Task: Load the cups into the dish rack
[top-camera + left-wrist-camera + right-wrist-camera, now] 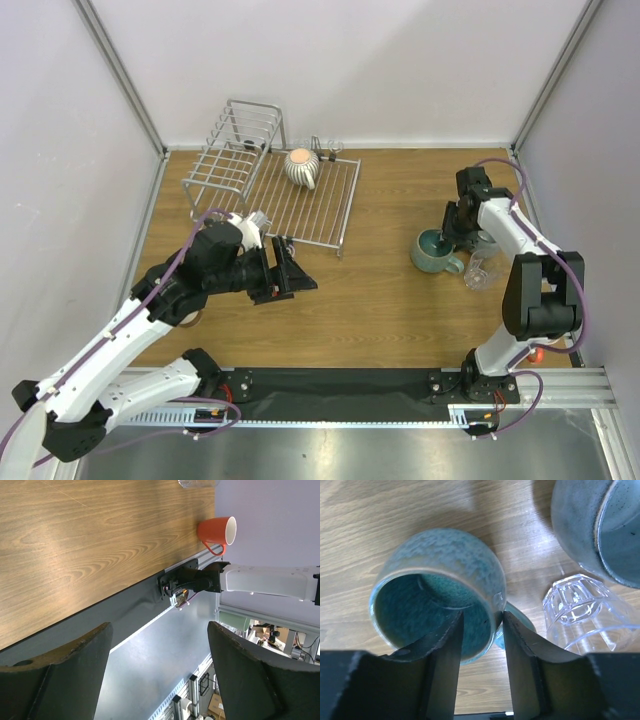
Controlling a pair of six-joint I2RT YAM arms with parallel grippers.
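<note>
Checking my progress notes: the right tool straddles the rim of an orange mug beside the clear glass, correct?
No. The mug whose rim the right tool straddles is teal, not orange, as the right wrist view shows; the clear glass is beside it.

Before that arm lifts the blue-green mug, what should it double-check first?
1. The right claw astride the teal mug rim, one finger inside, one outside: ok.
2. Grip tight on the mug's wall: cannot tell.
3. Room around the mug: not ok; the clear glass and grey cup sit close and could be knocked.
4. Free space on the dish rack tray: ok; the ribbed cup sits at its far end.
5. The left claw open and empty: ok.
</note>
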